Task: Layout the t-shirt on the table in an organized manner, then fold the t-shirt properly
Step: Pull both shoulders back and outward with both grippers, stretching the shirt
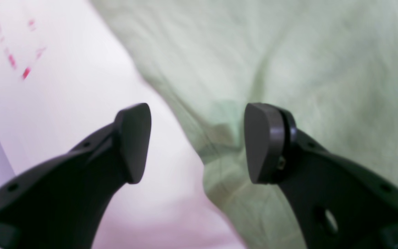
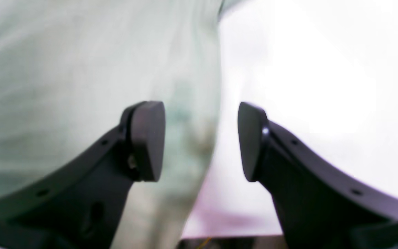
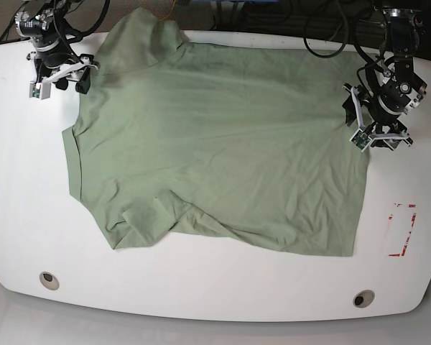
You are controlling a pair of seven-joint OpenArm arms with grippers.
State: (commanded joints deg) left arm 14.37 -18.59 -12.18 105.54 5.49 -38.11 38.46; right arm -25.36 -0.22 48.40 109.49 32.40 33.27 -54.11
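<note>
A plain pale sage-green cloth t-shirt lies on a smooth white tabletop bearing small red tape marks and two round grey grommets.

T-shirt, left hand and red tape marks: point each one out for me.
t-shirt (image 3: pixel 223 144), base view, on the middle of its spread body.
left hand (image 1: pixel 197 141), left wrist view, midway between its open fingertips.
red tape marks (image 3: pixel 402 230), base view, on the marked patch near the table's edge.

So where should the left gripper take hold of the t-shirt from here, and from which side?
Probably the side edge of the t-shirt lying flat just below the open left gripper. Come down from above, jaws straddling the edge, one over bare table, one over cloth. The hem there is thin, so pinch low.
</note>
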